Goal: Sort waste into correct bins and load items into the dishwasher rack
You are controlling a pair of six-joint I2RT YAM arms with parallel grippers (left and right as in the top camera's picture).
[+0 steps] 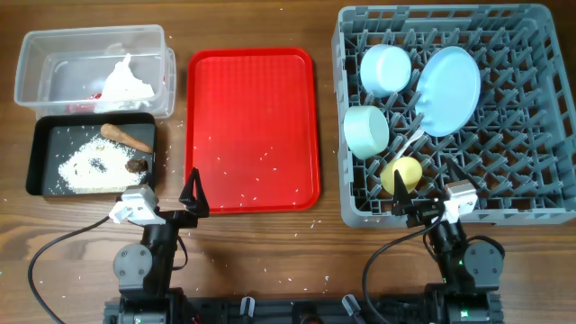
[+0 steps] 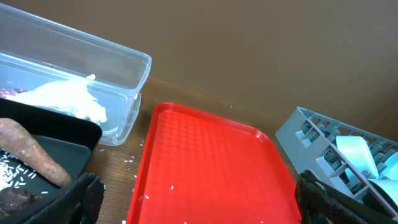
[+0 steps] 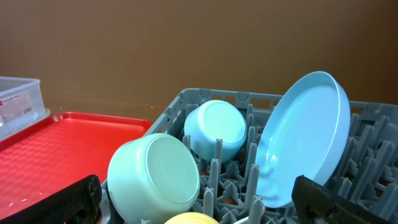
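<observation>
The clear tub [image 1: 54, 54] holds crumpled white paper [image 1: 129, 79] and a red scrap [image 1: 90, 96]. The black tray [image 1: 40, 157] holds the carrot stick [image 1: 124, 137], rice [image 1: 94, 166] and a dark chunk [image 1: 137, 166]. In the grey rack [image 1: 540, 180] stand the small bowl [image 1: 385, 68], the blue plate [image 1: 447, 90], the mint bowl [image 1: 365, 131], the yellow cup [image 1: 401, 173] and the white spoon [image 1: 409, 141]. My left gripper [image 1: 192, 200] [image 2: 199, 205] is open and empty at the red tray's front left corner. My right gripper [image 1: 405, 205] [image 3: 199, 205] is open and empty at the rack's front wall.
The flat red serving tray [image 1: 252, 126] lies between the bins and the rack, with a few stray rice grains on it and on the wood around it. Both arm bases sit at the table's front edge.
</observation>
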